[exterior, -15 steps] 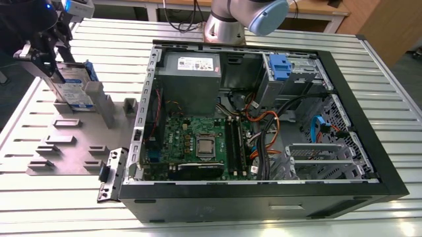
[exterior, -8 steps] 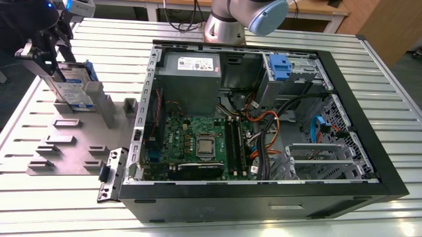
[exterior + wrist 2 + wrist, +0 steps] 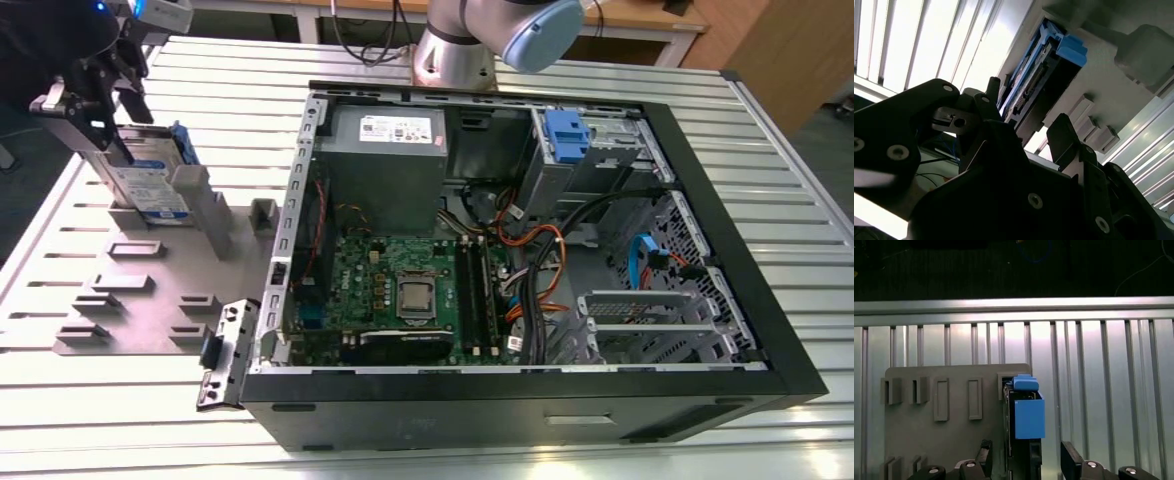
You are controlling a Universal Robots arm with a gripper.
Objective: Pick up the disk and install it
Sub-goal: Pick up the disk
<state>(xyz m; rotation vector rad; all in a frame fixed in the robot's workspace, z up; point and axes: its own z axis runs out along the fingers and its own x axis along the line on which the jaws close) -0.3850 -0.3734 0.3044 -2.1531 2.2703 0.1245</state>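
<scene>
Pick-up stage, nothing grasped yet. Gripper spread wide, upright disk between its fingers (slotted in grey fixture). Probably calls for squaring up, then clamping the flat faces.

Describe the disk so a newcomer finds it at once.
Beside the open computer case, on the exterior view's left, lies a grey fixture plate. The disk stands on edge there: silver with a blue rail, among bare grey blocks.

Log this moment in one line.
stage: pick-up | gripper: open, either side of disk, no contact | disk: upright in grey fixture
</scene>
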